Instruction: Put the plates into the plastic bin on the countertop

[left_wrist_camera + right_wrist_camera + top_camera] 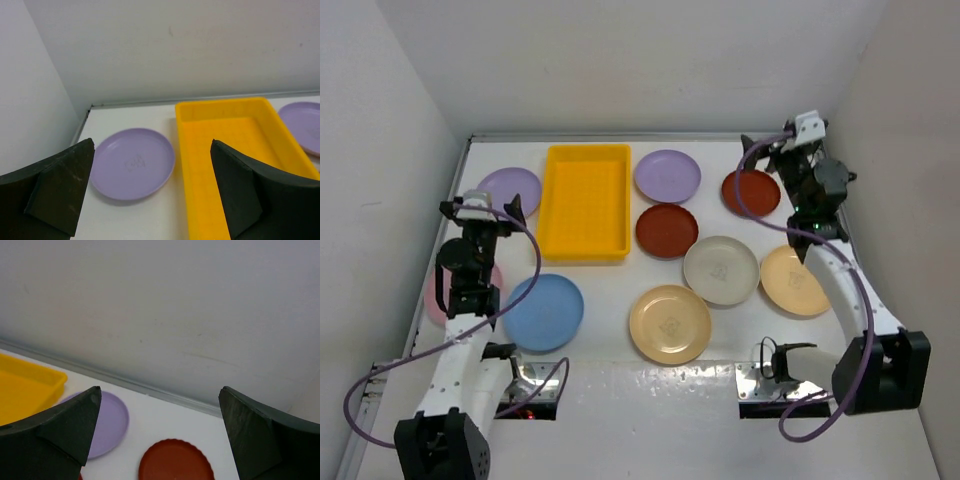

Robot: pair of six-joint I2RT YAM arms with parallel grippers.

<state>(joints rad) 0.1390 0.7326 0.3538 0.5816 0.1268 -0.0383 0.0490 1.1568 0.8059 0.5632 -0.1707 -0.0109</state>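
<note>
The empty yellow plastic bin [585, 203] stands at the back left of the white countertop [620, 400]. Around it lie lilac plates [510, 188] [667, 175], dark red plates [666, 230] [751, 192], a cream-white plate [720, 270], tan-yellow plates [670, 323] [794, 281] and a blue plate [543, 312]. A pink plate [437, 297] is mostly hidden under my left arm. My left gripper [482, 206] is open and empty, above and just in front of the left lilac plate [132, 162] and the bin [225, 145]. My right gripper [782, 145] is open and empty above the far dark red plate [175, 462].
White walls close in the back [650, 70], left and right sides, with a thin metal rail [200, 98] along the back edge. The second lilac plate [302, 125] lies just right of the bin. Two metal base plates [765, 383] sit at the near edge.
</note>
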